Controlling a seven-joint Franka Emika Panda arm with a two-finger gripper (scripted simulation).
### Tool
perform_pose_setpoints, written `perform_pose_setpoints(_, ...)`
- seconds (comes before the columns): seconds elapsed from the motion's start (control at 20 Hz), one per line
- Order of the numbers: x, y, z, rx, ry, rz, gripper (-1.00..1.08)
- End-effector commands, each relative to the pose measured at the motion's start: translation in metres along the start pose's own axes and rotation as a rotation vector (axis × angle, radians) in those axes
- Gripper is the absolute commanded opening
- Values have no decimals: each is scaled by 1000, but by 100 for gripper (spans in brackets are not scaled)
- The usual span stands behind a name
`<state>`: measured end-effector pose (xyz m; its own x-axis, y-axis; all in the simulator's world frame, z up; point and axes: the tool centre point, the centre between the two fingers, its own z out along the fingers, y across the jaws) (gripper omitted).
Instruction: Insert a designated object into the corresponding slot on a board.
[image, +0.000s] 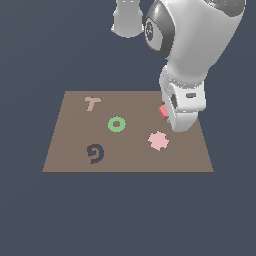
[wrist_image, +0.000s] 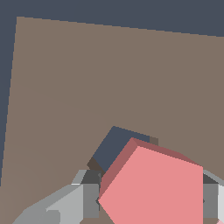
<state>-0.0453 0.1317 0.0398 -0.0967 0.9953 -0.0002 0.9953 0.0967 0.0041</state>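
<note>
A white robot arm's gripper (wrist_image: 146, 197) is closed on a coral-red pentagon block (wrist_image: 153, 188), holding it just above the brown board (image: 130, 160) near its far edge on the exterior view's right. The dark navy slot (wrist_image: 114, 146) lies partly uncovered beside the block.

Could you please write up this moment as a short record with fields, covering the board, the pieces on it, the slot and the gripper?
board: large flat brown rectangular board
held piece: flat coral-red pentagon block, between the fingers
slot: dark navy pentagonal hole, partly covered by the block in the wrist view
block seated: not yet; it sits offset from the hole
other pieces: green ring, pale pink jagged-edged piece, tan T shape, dark spiral shape
gripper: shut on the block
</note>
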Motion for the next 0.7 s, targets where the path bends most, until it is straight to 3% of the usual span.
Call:
perform_pose_setpoints(0.0, 4, -7, -1, -1, 0, -21, -100)
perform_pose_setpoints(0.65, 6, -11, 9, -2, -1, -37, -100)
